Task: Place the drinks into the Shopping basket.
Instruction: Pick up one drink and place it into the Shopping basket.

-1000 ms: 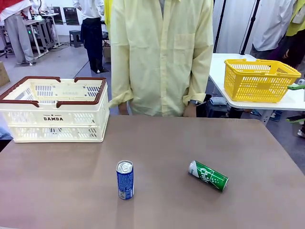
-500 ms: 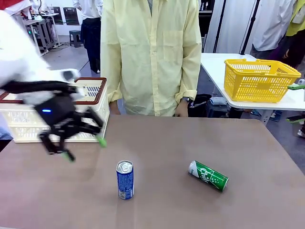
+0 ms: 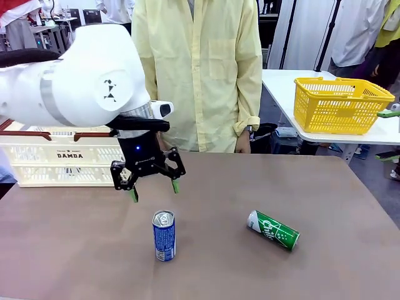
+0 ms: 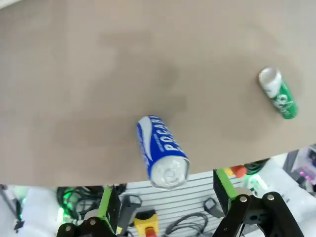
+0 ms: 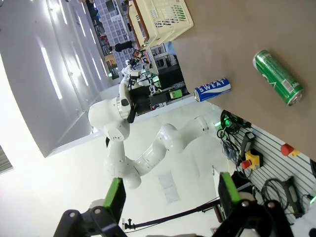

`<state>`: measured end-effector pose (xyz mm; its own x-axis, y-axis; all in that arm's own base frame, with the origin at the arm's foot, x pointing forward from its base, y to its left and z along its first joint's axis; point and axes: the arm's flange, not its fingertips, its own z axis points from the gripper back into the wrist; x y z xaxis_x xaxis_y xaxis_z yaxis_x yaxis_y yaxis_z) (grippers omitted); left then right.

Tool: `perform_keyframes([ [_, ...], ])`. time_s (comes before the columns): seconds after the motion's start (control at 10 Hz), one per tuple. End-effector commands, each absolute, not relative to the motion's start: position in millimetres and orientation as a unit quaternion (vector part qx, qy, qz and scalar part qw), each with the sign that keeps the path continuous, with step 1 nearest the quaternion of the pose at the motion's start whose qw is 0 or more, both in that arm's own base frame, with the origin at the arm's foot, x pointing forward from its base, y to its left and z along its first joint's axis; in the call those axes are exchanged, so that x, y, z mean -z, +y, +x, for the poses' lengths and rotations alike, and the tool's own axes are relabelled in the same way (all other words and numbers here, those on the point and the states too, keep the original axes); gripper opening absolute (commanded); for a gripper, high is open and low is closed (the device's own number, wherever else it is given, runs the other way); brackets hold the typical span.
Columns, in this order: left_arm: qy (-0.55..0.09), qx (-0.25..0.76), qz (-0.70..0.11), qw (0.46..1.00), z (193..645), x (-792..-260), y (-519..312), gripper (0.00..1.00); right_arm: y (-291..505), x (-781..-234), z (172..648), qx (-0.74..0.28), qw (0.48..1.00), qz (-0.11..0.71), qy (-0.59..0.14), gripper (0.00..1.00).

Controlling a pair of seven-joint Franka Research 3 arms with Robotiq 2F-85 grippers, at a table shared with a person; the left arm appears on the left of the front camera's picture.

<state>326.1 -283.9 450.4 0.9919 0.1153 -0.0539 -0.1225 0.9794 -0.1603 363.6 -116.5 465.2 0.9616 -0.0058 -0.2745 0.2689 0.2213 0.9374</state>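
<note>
- My left gripper (image 3: 155, 190) hovers with jaws spread wide and empty, above and just beyond the upright blue Pocari Sweat can (image 3: 164, 236).
- That can stands close to the table's (image 3: 325, 187) near edge, about midway along it.
- To grip well: centre the can between both jaws, descend to mid-body, then close squarely so that it does not tip.
- The green can (image 3: 273, 230) lies on its side, apart from the blue one and nearer the right edge.
- The Shopping basket (image 3: 70, 156) sits at the far left corner.
- My right gripper (image 5: 171, 195) is also spread and empty, well clear of the table.

Brown tabletop (image 3: 325, 187), beside it a white side table (image 3: 281, 84) (yellow mesh basket (image 3: 340, 105) on top), grey floor (image 3: 375, 178) beyond.
</note>
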Motion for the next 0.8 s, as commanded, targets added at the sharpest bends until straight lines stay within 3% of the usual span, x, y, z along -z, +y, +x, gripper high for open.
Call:
perform_keyframes([
  [0.0, 0.024, -0.062, -0.061, 0.996, 328.7, -450.0, -283.8, 1.00, -117.6, -468.9, 363.2, 0.089, 0.776, 0.615, 0.109, 1.00],
  [0.4, -0.004, -0.057, -0.047, 0.997, 319.6, -432.1, -302.0, 1.00, -117.6, -468.9, 363.2, 0.089, 0.776, 0.615, 0.109, 1.00],
  [0.7, 0.014, -0.051, -0.043, 0.998, 314.0, -406.7, -307.9, 1.00, -117.6, -468.9, 363.2, 0.089, 0.776, 0.615, 0.109, 1.00],
])
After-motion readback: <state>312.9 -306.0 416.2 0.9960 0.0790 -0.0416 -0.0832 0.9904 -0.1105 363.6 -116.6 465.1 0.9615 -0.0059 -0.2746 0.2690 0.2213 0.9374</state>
